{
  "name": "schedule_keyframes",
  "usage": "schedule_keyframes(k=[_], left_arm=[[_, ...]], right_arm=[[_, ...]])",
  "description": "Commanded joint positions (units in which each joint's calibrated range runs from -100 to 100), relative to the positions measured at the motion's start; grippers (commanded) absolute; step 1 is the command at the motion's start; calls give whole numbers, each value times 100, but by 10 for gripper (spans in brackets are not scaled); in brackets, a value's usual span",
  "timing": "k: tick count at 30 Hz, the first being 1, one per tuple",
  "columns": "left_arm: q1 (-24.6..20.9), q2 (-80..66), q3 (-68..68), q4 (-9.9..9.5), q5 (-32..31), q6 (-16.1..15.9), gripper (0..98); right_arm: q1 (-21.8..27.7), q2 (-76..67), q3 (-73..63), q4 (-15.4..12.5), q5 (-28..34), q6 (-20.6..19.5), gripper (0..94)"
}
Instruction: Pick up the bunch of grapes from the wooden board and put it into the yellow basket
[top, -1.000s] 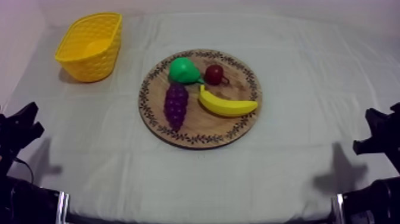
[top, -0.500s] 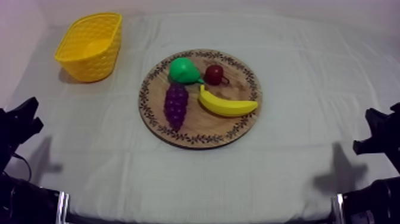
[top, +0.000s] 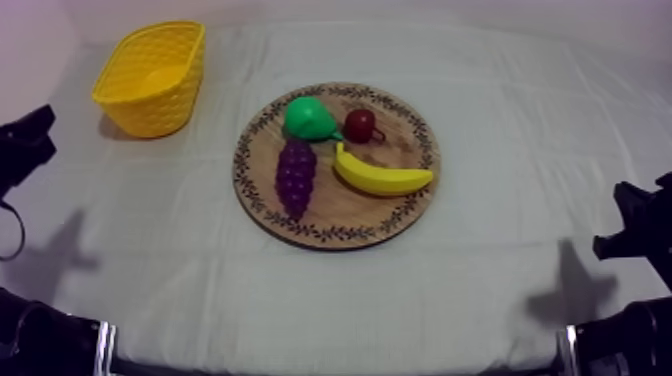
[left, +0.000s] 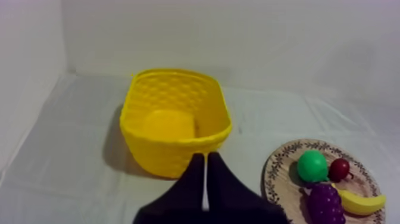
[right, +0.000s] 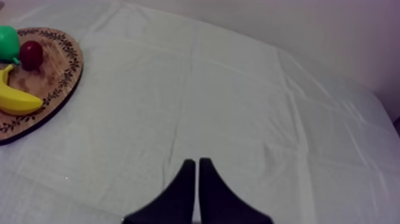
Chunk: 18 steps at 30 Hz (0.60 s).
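Wedge is the shape of my left gripper (left: 206, 158) in the left wrist view: its two black fingers lie pressed together with nothing between them. Their tips point at the near wall of the yellow basket (left: 175, 128), which stands upright on the cloth (left: 71, 149) just beyond them. Beside the basket, and well apart from the fingertips, sits the wooden board (left: 272, 174). The bunch of grapes (left: 324, 202) lies on it, with the pear (left: 312, 165) just behind, the small red fruit (left: 339, 170) beside the pear and the banana (left: 363, 204) beside the grapes.

In the right wrist view my right gripper (right: 194, 162) is likewise closed into a narrow wedge, holding nothing, over bare cloth. The board's patterned rim is well off to one side, carrying the banana, the small red fruit and an edge of the pear.

From the top view, the board lies in the middle of the table. The grapes rest on its left part, just beside the pear, with a small gap to the banana at their right. The basket stands at the far left, well apart from the board. The left gripper is at the left edge, near the basket — the grapes are well apart from it. The right gripper sits low at the right edge, farther still from the grapes.
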Motion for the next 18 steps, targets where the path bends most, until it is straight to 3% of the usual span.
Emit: schedule_keyframes(k=[1, 8, 18], left_arm=[[7, 476, -587, -5, -7, -18, 0], [138, 1493, -1950, -5, 126, -223, 0], [778, 3090, -4206, -64, 1347, -699, 0]], right_arm=[[0, 0, -4, -2, 0, 1, 3], [0, 0, -4, -2, 0, 1, 3], [0, 0, -4, -2, 0, 1, 3]])
